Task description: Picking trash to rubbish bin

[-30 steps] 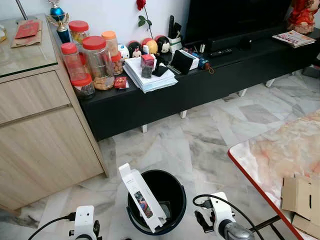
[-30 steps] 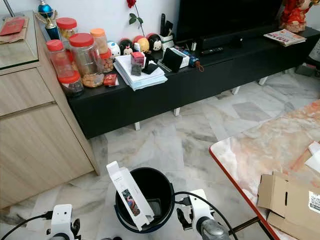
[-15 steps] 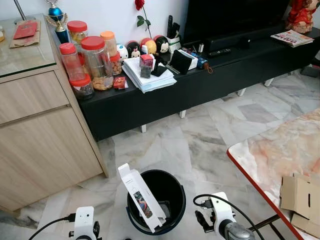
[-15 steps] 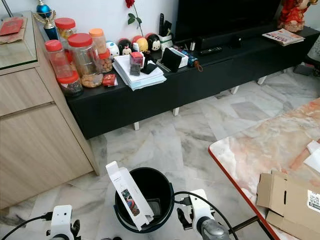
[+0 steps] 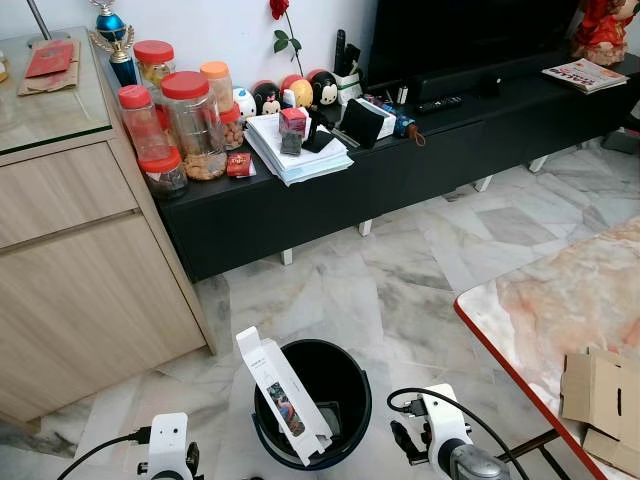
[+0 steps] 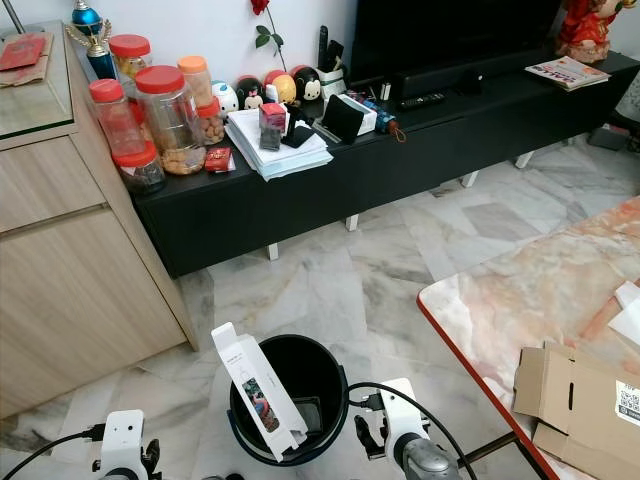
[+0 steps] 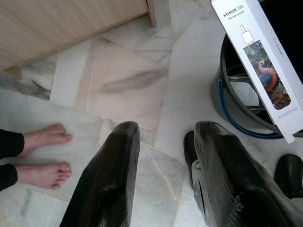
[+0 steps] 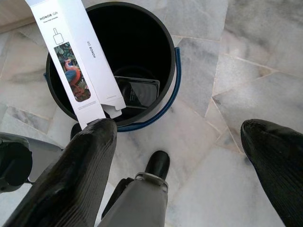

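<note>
Leaning as before, white box (image 5: 283, 393) in black bin (image 5: 350, 385).

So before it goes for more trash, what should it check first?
1. Left claw empty and open: ok.
2. Right claw empty and open wide: ok.
3. White box fully inside the bin: not ok, it leans on the rim and sticks out.
4. Person's bare feet away from the left claw: ok, but close by on the floor.
5. More trash to collect: cardboard lies on the marble table; whether it is trash, cannot tell.
</note>
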`<state>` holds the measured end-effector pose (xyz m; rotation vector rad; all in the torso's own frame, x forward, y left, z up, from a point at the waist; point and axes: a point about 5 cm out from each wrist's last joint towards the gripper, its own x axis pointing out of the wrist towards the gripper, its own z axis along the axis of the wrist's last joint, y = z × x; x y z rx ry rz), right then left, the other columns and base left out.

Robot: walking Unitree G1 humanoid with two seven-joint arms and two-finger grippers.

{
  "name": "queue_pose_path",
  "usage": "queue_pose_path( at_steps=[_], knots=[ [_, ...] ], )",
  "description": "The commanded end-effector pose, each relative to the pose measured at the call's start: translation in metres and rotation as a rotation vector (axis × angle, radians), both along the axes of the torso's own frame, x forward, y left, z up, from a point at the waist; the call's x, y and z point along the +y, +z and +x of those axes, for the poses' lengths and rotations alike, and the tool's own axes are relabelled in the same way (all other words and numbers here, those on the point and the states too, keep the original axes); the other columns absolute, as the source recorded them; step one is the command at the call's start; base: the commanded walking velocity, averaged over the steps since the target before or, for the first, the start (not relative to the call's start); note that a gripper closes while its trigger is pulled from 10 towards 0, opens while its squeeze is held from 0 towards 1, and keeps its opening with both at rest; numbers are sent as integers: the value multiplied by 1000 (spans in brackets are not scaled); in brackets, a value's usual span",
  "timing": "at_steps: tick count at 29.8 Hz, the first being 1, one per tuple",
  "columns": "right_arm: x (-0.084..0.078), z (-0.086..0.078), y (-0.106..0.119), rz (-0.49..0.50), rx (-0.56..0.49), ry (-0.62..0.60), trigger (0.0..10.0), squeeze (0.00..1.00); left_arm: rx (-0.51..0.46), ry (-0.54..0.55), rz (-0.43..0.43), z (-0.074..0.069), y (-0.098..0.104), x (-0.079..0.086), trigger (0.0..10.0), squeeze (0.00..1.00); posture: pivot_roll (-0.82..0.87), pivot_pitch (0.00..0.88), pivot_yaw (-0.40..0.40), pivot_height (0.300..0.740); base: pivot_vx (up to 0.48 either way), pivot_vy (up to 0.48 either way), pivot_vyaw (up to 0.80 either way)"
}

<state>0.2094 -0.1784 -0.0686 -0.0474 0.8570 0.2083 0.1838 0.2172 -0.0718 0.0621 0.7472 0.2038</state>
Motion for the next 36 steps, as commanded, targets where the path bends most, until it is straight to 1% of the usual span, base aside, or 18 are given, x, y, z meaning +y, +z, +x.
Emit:
queue_pose_path(
  at_steps=[1, 4, 19, 36],
  knots=[
    [-1, -2, -1, 1, 8, -10, 10000, 0, 20, 16, 3, -6, -3, 3, 10000, 0, -71, 77, -32, 740, 0, 0, 0],
    [-1, -1, -1, 1, 8, -8, 10000, 0, 17, 16, 3, -5, -2, 3, 10000, 0, -72, 74, -32, 740, 0, 0, 0],
    [1, 2, 1, 4, 2, -4, 10000, 0, 11, 22, 8, 0, 1, 7, 10000, 0, -66, 48, -29, 740, -284, 0, 0],
    [0, 1, 0, 1, 4, -7, 10000, 0, 5, 16, 6, 2, 2, 6, 10000, 0, -69, 40, -28, 740, -273, 0, 0]
  ],
)
